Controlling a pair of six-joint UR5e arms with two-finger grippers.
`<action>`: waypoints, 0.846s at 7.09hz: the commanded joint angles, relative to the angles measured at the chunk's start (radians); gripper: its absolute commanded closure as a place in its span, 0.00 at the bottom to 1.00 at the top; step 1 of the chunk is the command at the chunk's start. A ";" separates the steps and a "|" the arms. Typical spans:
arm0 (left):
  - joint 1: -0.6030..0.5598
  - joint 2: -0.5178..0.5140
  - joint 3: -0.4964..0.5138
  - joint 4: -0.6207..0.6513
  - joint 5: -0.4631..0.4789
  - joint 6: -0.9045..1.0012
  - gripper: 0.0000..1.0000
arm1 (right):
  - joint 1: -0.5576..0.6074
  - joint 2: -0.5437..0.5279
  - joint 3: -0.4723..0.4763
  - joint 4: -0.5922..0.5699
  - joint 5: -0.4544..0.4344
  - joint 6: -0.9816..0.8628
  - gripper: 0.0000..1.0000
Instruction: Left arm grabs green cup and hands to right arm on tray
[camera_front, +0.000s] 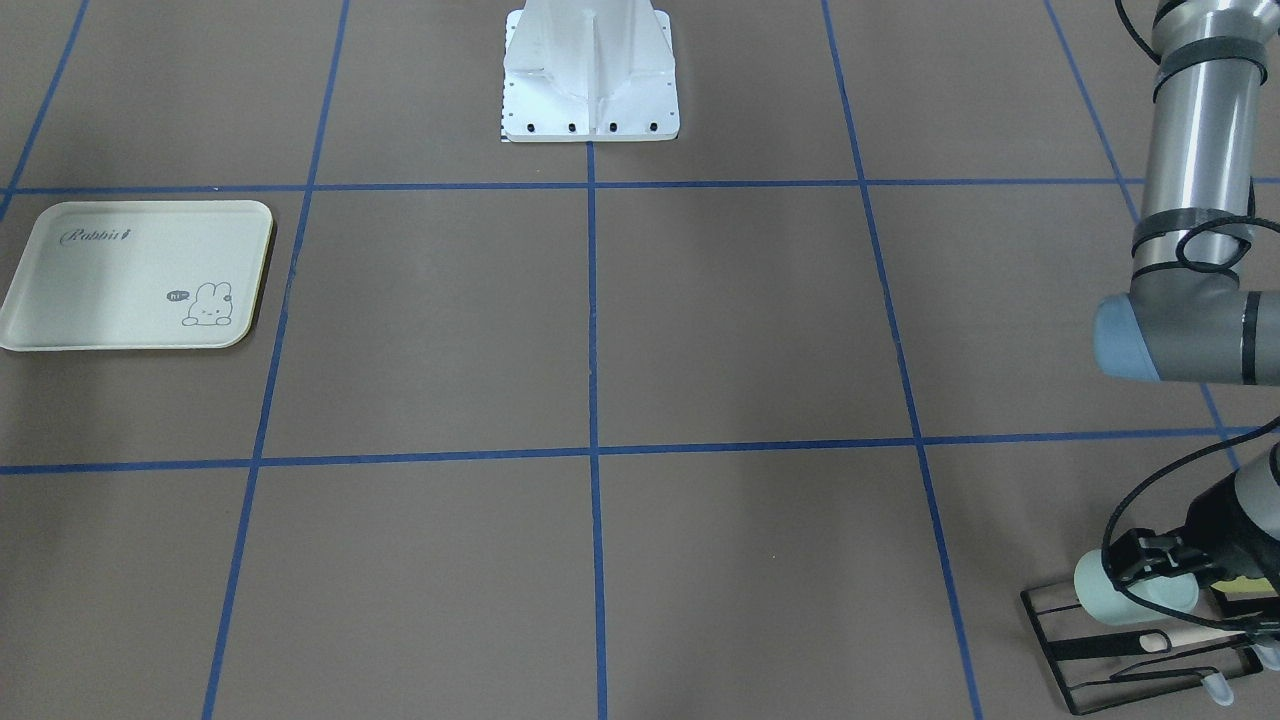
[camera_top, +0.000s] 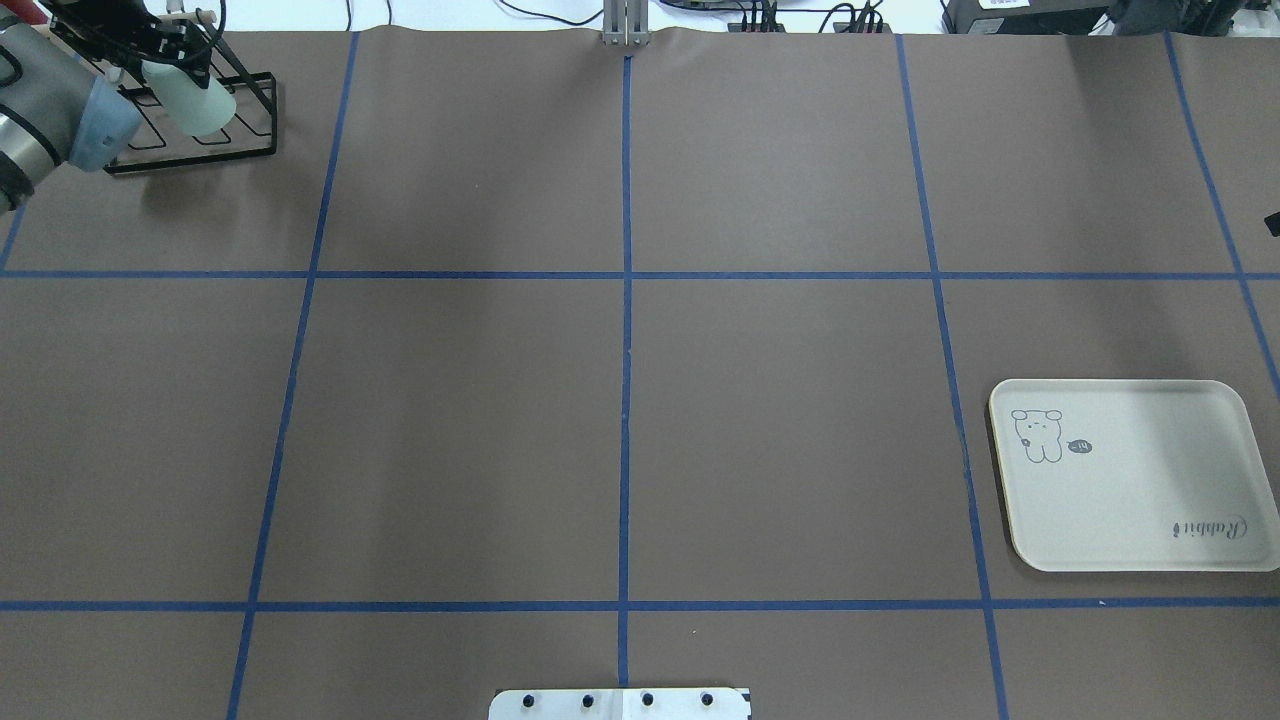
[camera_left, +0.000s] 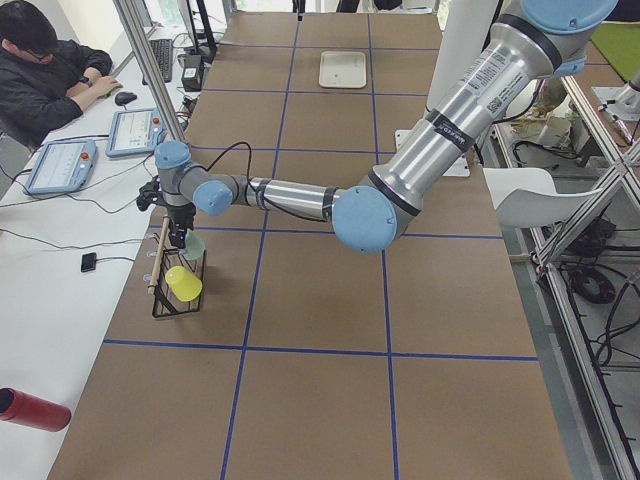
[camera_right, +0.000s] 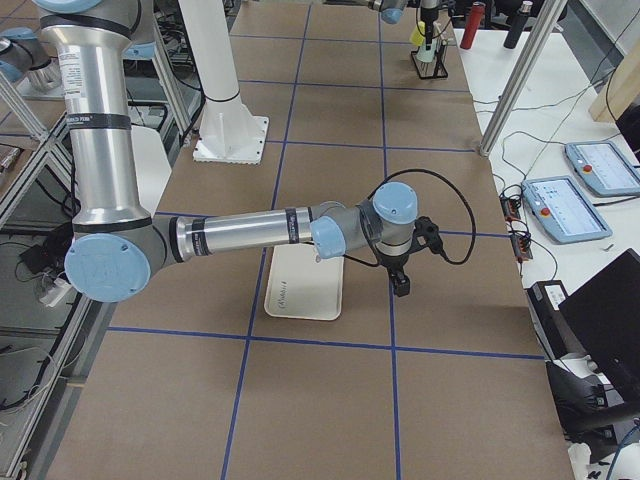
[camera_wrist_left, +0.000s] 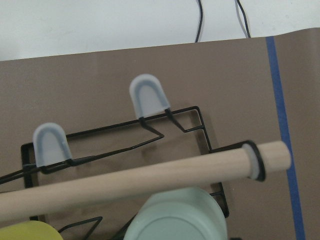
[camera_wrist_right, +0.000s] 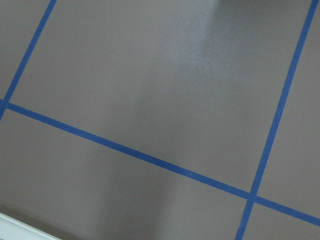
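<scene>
The pale green cup (camera_front: 1110, 592) lies tilted at the black wire rack (camera_front: 1060, 650) in the table's far left corner. It also shows in the overhead view (camera_top: 197, 102) and, from its base, in the left wrist view (camera_wrist_left: 175, 220). My left gripper (camera_front: 1140, 560) is closing on the green cup, its fingers on either side near the rim. The cream tray (camera_top: 1150, 490) lies empty on my right side. My right gripper (camera_right: 398, 275) hovers beside the tray (camera_right: 300, 290); I cannot tell whether it is open or shut. The right wrist view shows only table and the tray's edge.
A yellow cup (camera_left: 183, 283) sits in the same rack next to the green one. A wooden dowel (camera_wrist_left: 150, 177) runs across the rack's top, near two capped pegs (camera_wrist_left: 149, 97). The robot's white base (camera_front: 590, 80) stands mid-table. An operator (camera_left: 40, 70) sits beyond the table.
</scene>
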 joint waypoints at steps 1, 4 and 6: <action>0.000 0.000 0.000 0.000 0.000 0.000 0.29 | 0.000 0.000 0.000 0.000 0.000 0.000 0.00; -0.005 0.000 -0.008 0.005 -0.003 -0.002 0.73 | 0.000 0.000 0.000 0.000 -0.002 0.000 0.00; -0.008 0.002 -0.023 0.008 -0.011 -0.002 0.91 | 0.000 0.000 0.000 0.000 0.000 0.000 0.00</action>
